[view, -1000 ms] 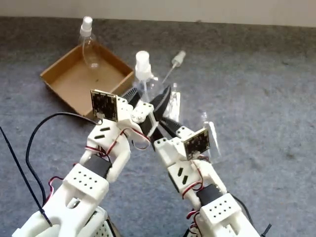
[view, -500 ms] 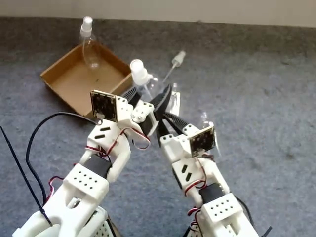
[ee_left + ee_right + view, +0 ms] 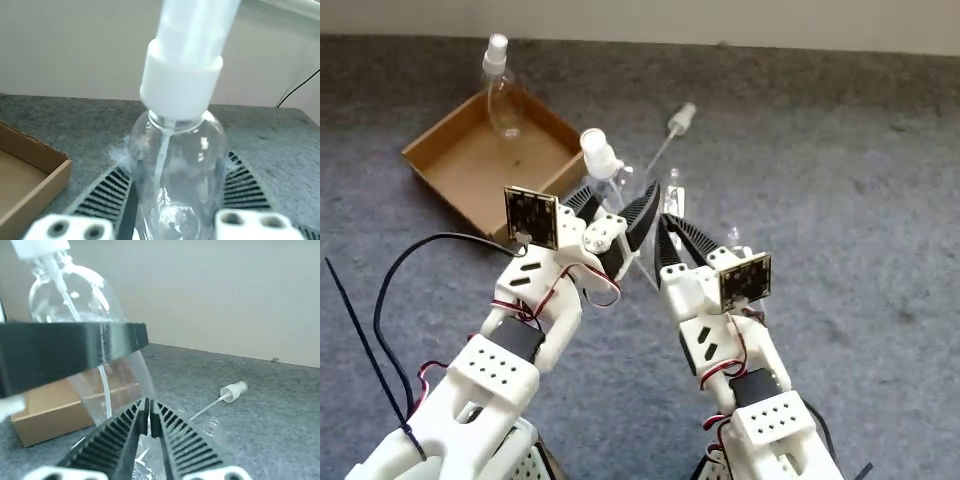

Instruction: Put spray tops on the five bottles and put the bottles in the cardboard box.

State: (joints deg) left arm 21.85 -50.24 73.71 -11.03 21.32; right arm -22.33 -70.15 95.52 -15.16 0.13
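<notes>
The capped bottle (image 3: 611,186) is held clamped in the left hand (image 3: 615,198), with the cardboard box (image 3: 438,141) just beside it. The right hand (image 3: 149,412) has been drawn back, closed and empty. Capping looks finished, so boxing is called for.

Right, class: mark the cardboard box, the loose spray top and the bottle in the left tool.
cardboard box (image 3: 468,165), high view, inner floor.
loose spray top (image 3: 683,116), high view, white head.
bottle (image 3: 175,167), left wrist view, clear body.
</notes>
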